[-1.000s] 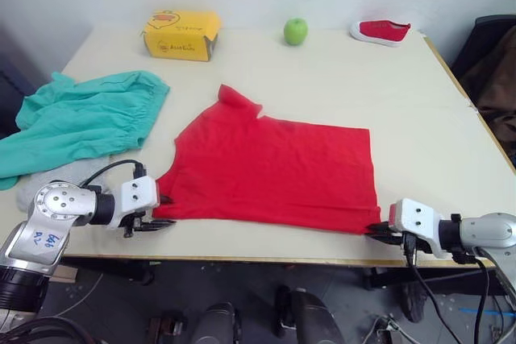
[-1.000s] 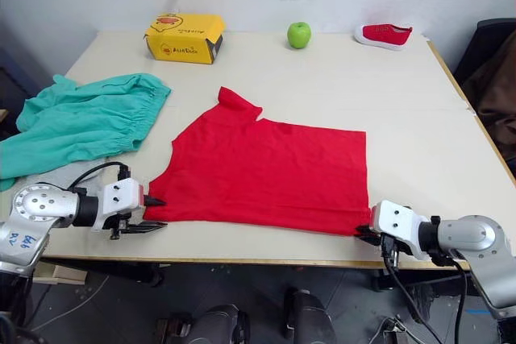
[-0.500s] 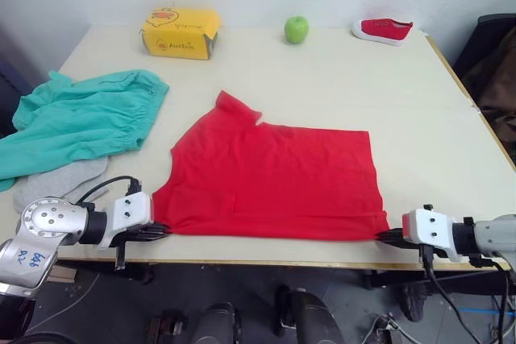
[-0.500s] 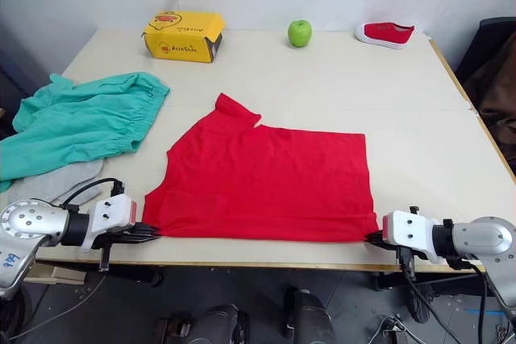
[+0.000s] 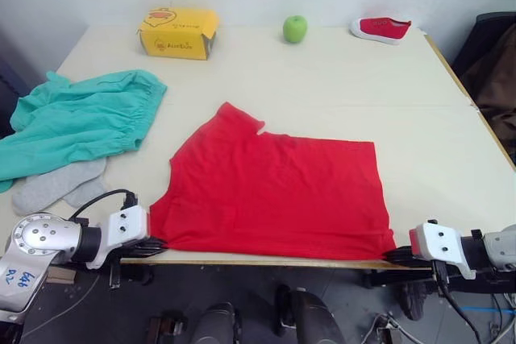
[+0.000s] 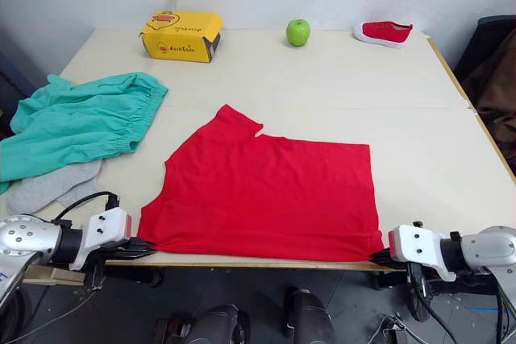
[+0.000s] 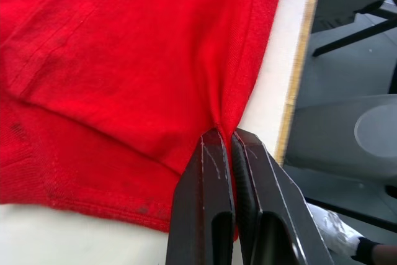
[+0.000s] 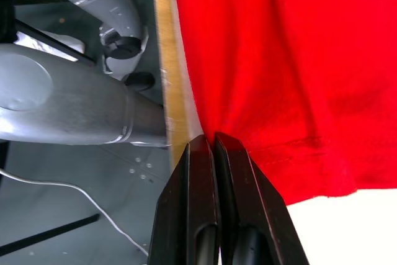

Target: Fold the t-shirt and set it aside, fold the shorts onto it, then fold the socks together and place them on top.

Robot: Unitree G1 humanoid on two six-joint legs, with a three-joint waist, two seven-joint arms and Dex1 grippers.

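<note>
The red t-shirt [image 5: 274, 187] lies flat at the table's near edge, one sleeve pointing toward the far side. My left gripper [image 5: 153, 246] is shut on the shirt's near left corner, and the cloth [image 7: 155, 60] puckers where the fingers pinch it. At the near right corner my right gripper [image 5: 397, 255] is shut on the hem [image 8: 279, 60]. The teal shorts [image 5: 76, 118] lie crumpled at the left edge. Grey socks [image 5: 52, 187] lie just in front of them, partly tucked under the shorts.
A yellow box [image 5: 179, 33], a green apple [image 5: 295, 29] and a small red shoe [image 5: 380, 29] stand along the far edge of the table [image 5: 322, 78]. A dark chair [image 5: 488, 70] stands to the right.
Both grippers drew back toward the near edge, pulling the t-shirt with them; it now lies flatter and closer to the edge. The left gripper, open a second ago, closed on the corner.
</note>
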